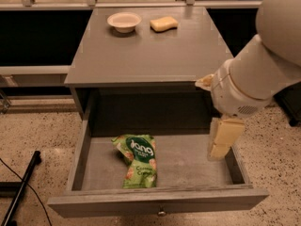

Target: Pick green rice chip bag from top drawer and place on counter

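The drawer [188,166] is seen standing open below the counter [146,55]. The bag [137,161] is found lying flat on the drawer floor, left of centre, toward 9 o'clock from the floor's middle. Its dark round logo is turned upward and its lower edge is brought close to the front panel. A small knob [161,213] is seen at 6 o'clock on that panel.

The gripper [219,150] is held pointing downward over the right side of the drawer, near the right wall. It is placed at 3 o'clock from the bag and well apart from it. It is open. The white arm [263,65] is seen at 1 o'clock from the gripper, and the counter's front right corner is overlapped by it.

On the counter, a white bowl [124,21] is set toward 11 o'clock, near the back edge. A yellow sponge [164,23] is laid near it, at its 3 o'clock, with a gap left between the two. A black pole [21,192] is seen on the speckled ground [37,131] at 9 o'clock from the drawer.
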Tool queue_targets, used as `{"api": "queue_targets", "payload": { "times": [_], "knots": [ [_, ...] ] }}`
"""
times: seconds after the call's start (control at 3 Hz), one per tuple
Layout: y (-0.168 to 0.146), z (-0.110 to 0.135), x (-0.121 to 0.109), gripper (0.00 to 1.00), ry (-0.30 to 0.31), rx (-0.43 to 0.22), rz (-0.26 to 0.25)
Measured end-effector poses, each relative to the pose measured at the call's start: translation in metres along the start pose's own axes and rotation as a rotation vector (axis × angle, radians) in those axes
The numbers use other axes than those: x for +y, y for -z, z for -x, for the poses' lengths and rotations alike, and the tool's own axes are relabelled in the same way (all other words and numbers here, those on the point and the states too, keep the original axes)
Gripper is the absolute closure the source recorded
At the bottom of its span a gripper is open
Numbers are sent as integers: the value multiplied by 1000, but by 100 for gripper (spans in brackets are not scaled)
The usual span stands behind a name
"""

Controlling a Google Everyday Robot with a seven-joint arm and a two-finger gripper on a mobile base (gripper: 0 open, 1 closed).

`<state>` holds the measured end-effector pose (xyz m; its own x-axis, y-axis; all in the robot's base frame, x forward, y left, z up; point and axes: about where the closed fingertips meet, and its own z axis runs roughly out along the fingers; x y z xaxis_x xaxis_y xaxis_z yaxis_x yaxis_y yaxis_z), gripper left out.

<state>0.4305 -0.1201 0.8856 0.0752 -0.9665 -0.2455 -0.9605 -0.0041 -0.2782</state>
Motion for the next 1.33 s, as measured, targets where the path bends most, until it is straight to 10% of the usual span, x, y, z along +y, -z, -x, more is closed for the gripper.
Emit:
{"api": "queue_targets", "payload": {
  "times": [0.33,0.67,1.0,1.33],
  "knots": [
    [1,-1,0,0,-2,1,-1],
    [-30,10,2,0,118,57,39],
    [-128,57,21,0,489,146,171],
    [-149,70,15,0,620,209,174]
  ]
}}
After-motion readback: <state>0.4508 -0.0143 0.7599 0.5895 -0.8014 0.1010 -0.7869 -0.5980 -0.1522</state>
